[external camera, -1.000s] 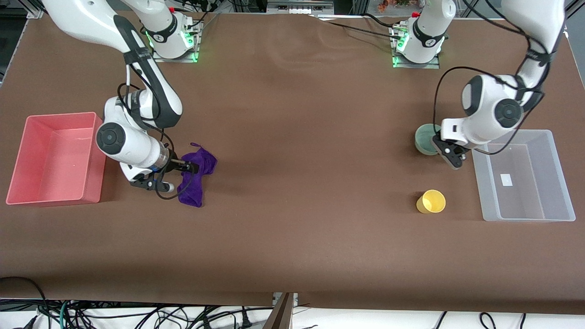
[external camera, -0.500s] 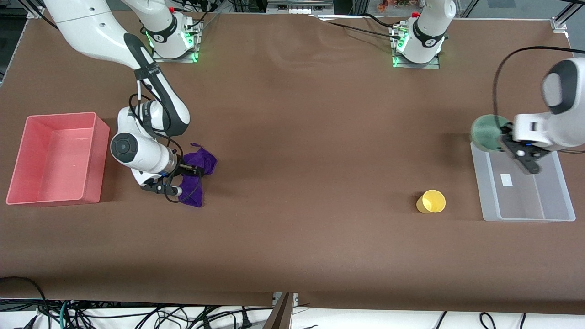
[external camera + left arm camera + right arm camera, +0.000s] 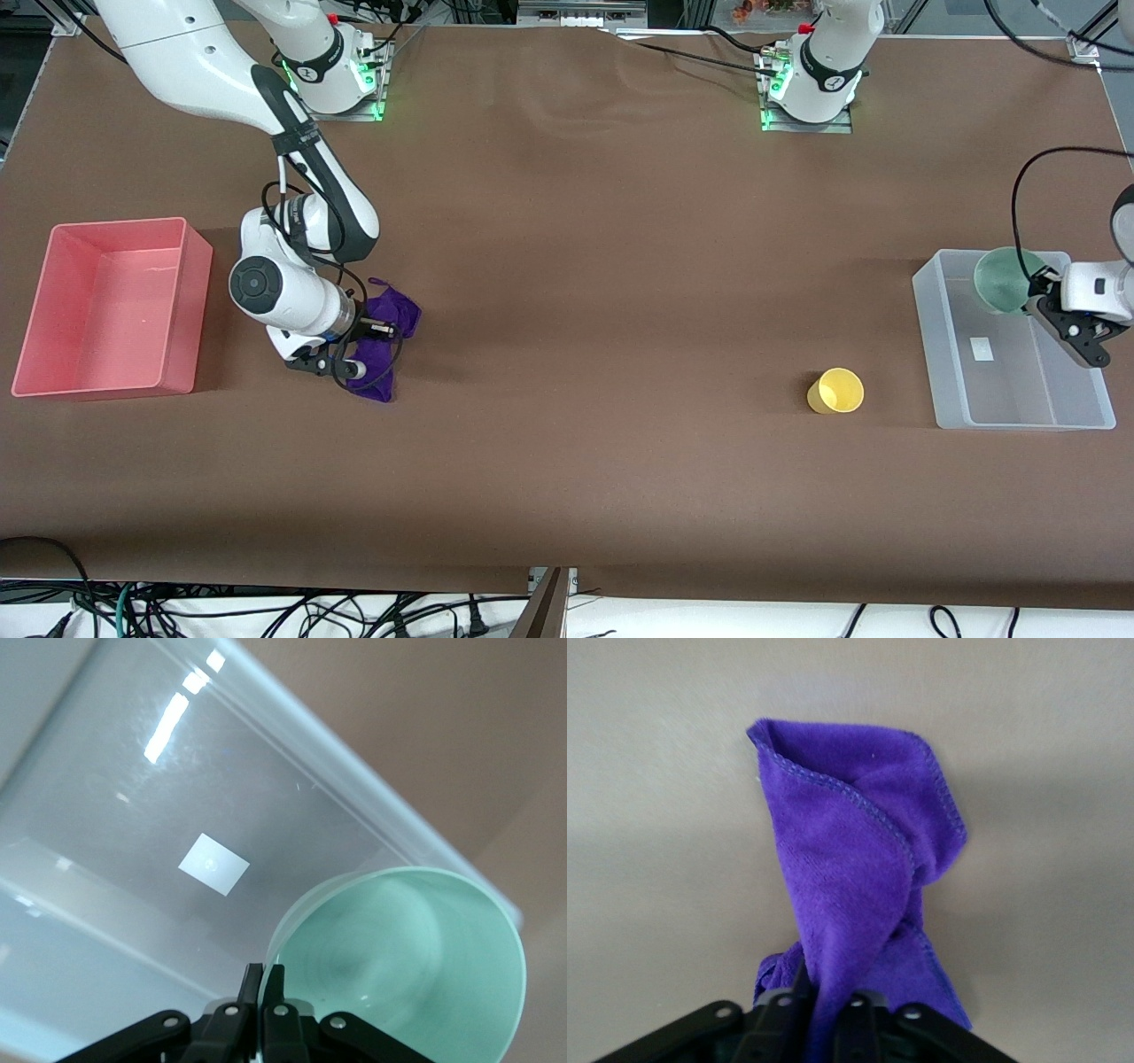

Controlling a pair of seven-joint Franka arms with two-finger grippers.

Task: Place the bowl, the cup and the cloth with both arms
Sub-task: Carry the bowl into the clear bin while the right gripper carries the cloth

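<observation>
Swinging across, the left gripper (image 3: 1035,297) has carried the bowl (image 3: 1001,279) (rim pinched tight) over the clear bin (image 3: 946,354). Right gripper (image 3: 383,330) is closing on the purple cloth (image 3: 390,310); yellow cup (image 3: 837,391) stands beside the bin.

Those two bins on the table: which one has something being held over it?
The clear bin, at the left arm's end. The left gripper holds the green bowl by its rim above it. The pink bin has nothing over it.
</observation>
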